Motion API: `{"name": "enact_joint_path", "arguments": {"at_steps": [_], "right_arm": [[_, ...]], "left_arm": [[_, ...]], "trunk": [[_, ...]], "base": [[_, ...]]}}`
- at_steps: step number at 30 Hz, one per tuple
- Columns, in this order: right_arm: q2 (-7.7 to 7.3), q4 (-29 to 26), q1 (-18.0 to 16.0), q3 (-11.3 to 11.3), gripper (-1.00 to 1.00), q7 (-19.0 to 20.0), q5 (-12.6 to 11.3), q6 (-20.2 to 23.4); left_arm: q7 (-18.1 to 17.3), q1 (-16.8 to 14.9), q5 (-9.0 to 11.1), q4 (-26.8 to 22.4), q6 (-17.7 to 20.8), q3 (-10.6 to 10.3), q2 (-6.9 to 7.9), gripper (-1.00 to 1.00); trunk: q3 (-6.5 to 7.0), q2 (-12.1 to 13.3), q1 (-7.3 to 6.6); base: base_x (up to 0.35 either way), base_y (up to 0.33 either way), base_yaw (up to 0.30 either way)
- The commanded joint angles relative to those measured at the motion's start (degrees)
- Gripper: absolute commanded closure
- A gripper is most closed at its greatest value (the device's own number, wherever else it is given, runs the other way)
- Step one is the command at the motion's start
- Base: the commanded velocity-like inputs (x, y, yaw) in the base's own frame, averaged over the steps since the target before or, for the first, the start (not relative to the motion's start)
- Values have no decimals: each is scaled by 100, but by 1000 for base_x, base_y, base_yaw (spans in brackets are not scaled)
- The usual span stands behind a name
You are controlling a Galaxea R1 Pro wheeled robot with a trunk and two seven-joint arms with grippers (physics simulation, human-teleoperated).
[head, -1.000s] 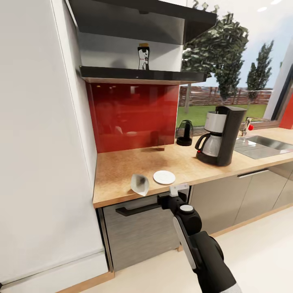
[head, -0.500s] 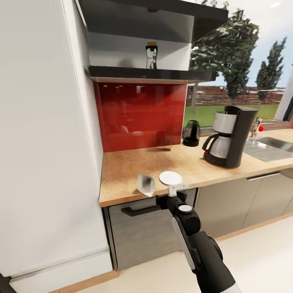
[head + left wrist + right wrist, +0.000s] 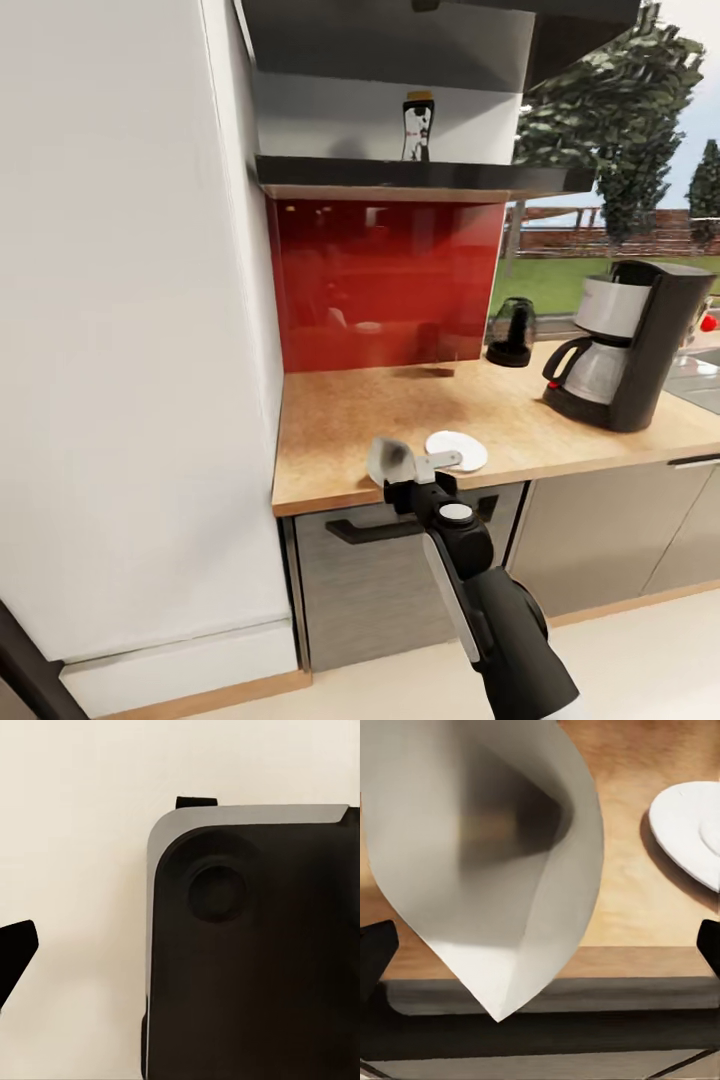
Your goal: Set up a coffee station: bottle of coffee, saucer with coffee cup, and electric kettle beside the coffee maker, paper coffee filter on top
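One second of leftward camera shift has closed the right fingers [image 3: 421,470], spread wide and empty, on the paper filter [image 3: 389,461] at the desk [image 3: 340,420] edge, beside the saucer [image 3: 457,450]; grasp pending.

Kitchen countertop [image 3: 350,420]: long tan wood-grain worktop, speckled, above grey cabinet fronts, running from the white wall panel at one end toward the window. Resting on it:
- paper coffee filter [image 3: 389,461], white cone, at the front edge;
- saucer [image 3: 456,451], flat round white plate, just beside the filter, also near the front edge;
- electric kettle [image 3: 511,333], dark and squat, at the back by the red backsplash;
- coffee maker [image 3: 640,345], tall and dark with a carafe, well apart from the saucer.

Kitchen shelf [image 3: 420,177]: glossy black wall board above the backsplash, carrying the bottle of coffee [image 3: 417,126], upright.
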Motion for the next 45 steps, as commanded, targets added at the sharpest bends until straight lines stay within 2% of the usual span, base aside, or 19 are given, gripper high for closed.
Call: {"name": "enact_joint_path", "arguments": {"at_steps": [1,18,26,45], "right_arm": [[0,-7,-4,3,-100,-11,31,35],[0,-2,1,-44,-100,-11,54,44],[0,4,1,-190,-100,-13,57,44],[0,147,10,-198,-100,-11,57,35]], "left_arm": [[2,-1,5,1,-16,19,-1,-100],[-6,2,-2,6,-17,30,6,-100],[-6,2,-2,10,-16,32,8,-100],[2,11,-6,87,8,6,30,-100]], "trunk": [[-6,-3,2],[-6,-3,2],[-6,-3,2],[-6,-3,2]], "base": [[127,0,17],[56,-6,2],[30,-1,0],[47,0,0]]}}
